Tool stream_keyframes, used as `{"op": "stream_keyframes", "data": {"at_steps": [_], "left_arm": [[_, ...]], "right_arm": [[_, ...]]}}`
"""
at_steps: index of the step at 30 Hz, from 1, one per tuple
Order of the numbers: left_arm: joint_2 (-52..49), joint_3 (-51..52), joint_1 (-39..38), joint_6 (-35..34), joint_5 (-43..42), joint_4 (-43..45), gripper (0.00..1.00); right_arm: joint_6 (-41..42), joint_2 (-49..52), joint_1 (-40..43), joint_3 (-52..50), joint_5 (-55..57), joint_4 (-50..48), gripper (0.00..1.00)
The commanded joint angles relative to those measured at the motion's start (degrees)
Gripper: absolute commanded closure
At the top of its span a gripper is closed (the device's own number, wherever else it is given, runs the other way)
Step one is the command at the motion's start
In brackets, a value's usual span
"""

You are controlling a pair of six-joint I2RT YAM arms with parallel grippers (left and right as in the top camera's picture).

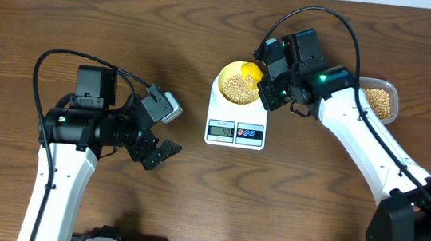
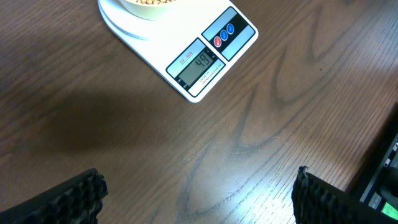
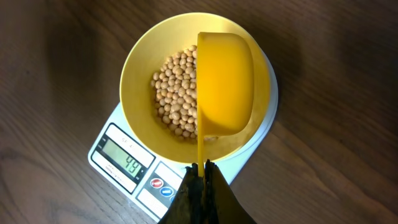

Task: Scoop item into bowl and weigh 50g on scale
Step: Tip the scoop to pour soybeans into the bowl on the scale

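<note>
The right arm reaches in from 4 o'clock on the bench (image 1: 130, 15), elbow bent, its wrist over the 2 o'clock edge of the scale (image 1: 234, 132). The right pincer (image 3: 202, 179) is closed tight on the thin handle of a yellow scoop (image 3: 225, 81), which it holds over the right half of the bowl (image 3: 134, 68). The bowl sits on the scale's round platform, just above bench centre, with the beans (image 3: 177, 93) heaped in its bottom. The left arm lies at 8 o'clock, forearm pointing toward 3 o'clock. The left pincer (image 1: 162, 153) is spread wide, holds nothing, and hovers over bare wood well apart from the scale.

Only the overhead view shows the clear tub (image 1: 379, 102) at 3 o'clock, behind the right arm, with more beans in it. The right wrist view alone shows the scoop's hollow turned away from the camera, so I cannot tell whether it carries anything. Both wrist views show the display reading 49. The overhead view is too small to read.
</note>
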State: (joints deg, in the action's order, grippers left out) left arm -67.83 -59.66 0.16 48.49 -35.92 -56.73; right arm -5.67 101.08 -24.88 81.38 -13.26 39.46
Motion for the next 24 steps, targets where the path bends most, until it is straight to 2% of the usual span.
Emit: {"op": "stream_keyframes", "data": {"at_steps": [1,19,24], "left_arm": [[-0.22,-1.38,0.2,0.79,-0.94,-0.2,0.02],[-0.22,-1.38,0.2,0.79,-0.94,-0.2,0.02],[-0.22,-1.38,0.2,0.79,-0.94,-0.2,0.02]], "right_arm": [[-0.9,-1.44,-0.24,1.42,0.48,-0.04,0.99],[-0.81,-1.44,-0.22,1.49,0.28,-0.68,0.99],[1.38,-1.44,1.55,1.49,-7.78,-0.63,0.99]]}}
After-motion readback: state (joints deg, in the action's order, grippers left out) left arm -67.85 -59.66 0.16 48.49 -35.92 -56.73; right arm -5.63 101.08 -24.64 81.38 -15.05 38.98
